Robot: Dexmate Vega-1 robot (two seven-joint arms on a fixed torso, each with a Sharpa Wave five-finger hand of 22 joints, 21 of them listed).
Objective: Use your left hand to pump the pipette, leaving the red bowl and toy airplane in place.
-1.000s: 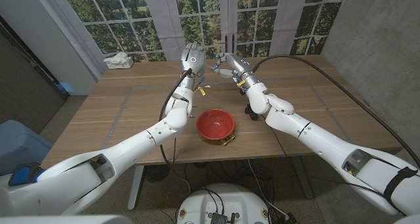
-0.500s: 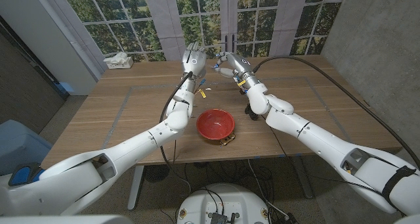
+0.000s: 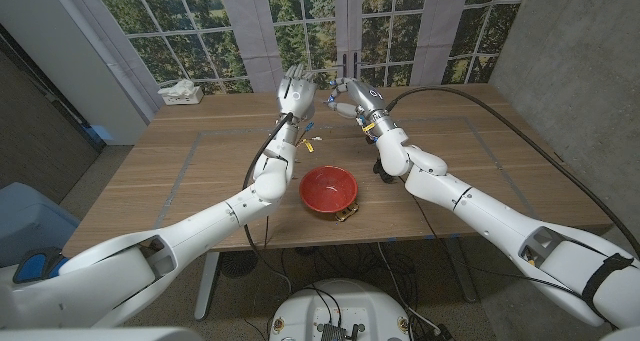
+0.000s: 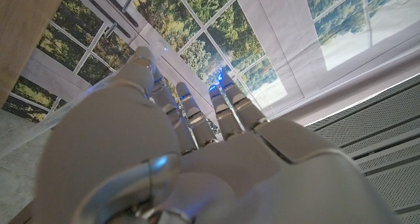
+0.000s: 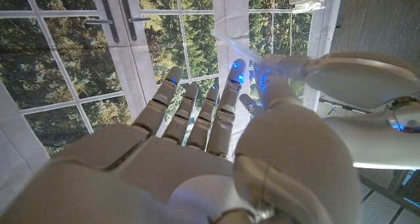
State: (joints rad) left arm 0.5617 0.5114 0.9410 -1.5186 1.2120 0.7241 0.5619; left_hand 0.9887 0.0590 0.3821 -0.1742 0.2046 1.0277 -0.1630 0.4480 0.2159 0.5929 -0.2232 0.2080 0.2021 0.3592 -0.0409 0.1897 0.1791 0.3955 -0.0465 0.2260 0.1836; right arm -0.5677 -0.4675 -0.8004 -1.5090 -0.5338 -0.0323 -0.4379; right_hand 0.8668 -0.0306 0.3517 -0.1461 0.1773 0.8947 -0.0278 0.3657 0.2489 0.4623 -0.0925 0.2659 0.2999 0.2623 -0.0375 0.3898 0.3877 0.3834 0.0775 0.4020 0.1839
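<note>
- The pipette (image 5: 231, 43), thin and clear, is held up above the far side of the table (image 3: 150, 181) beyond the red bowl (image 3: 328, 190), pinched in the left hand.
- The right hand is raised just beside it, fingers straight and apart, holding nothing.
- A small toy airplane (image 3: 308, 133) lies beside the bowl, on its right.
- A tissue box (image 3: 180, 92) sits at the far left corner.

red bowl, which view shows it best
The head view: the red bowl sits whole and unblocked on the table, between both forearms. The wrist views look past each hand's back toward the windows instead.
</note>
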